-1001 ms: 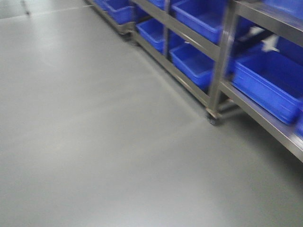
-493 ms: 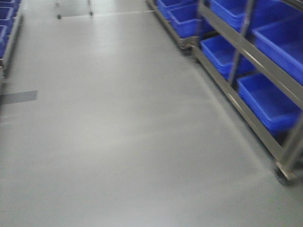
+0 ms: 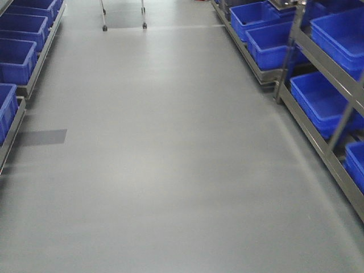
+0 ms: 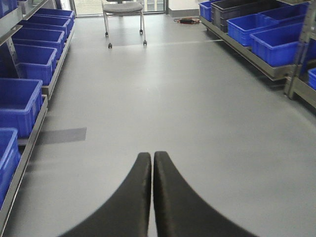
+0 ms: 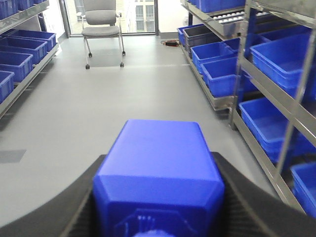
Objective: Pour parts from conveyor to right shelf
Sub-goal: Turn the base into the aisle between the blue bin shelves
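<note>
Holding the part [image 5: 158,163], a bright-blue plastic block, in the right claw [image 5: 159,212], with one dark finger [image 5: 57,212] against each flank. Carrying it above the grey floor [image 3: 170,148], well apart from every rack, and seeing it in the right wrist view only. Finding the left claw [image 4: 152,162] closed tight, fingertips touching, gripping nothing. Looking down one aisle in all three views.

Noting the right shelf [image 5: 241,64] along the right of that aisle: steel-framed, bearing glossy blue bins [image 5: 279,54] on two levels. Noting a lane of small pale rollers [image 5: 228,18] higher up on the same frame. Recording a low blue bin [image 5: 266,123] on the bottom level as the nearest to the held block.

Noting a second rack [image 3: 40,60] along the left side, also carrying blue bins. Recording a grey wheeled chair [image 5: 101,24] at the far end of the aisle. Recording a dark rectangular patch [image 3: 42,136] on the floor beside the left rack. Logging one dark grey bin [image 4: 237,7] among the blue ones, far right in the left wrist view.
</note>
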Controlling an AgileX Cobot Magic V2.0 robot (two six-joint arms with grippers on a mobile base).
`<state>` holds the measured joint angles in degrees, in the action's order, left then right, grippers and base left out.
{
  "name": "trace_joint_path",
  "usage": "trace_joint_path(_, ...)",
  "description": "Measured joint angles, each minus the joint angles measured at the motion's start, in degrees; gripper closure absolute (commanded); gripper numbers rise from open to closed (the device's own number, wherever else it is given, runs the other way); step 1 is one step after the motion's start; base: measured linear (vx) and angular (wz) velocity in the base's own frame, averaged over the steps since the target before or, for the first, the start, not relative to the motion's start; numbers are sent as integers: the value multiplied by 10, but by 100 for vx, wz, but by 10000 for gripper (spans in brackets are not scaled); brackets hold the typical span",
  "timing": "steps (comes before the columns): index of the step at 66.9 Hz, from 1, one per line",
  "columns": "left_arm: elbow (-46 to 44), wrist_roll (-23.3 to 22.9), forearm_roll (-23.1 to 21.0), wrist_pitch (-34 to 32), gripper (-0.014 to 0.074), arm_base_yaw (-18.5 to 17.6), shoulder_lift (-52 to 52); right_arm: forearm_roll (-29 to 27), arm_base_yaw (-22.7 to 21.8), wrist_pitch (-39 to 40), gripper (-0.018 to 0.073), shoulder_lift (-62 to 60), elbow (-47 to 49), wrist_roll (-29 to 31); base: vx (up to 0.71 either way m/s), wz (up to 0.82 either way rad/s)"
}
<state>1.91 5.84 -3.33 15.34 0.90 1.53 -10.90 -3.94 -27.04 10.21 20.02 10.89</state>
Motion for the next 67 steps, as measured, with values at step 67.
trace_joint_path(67,0,0,0,0,602,0,0,0,0,0,565,0,0,0,61,4)
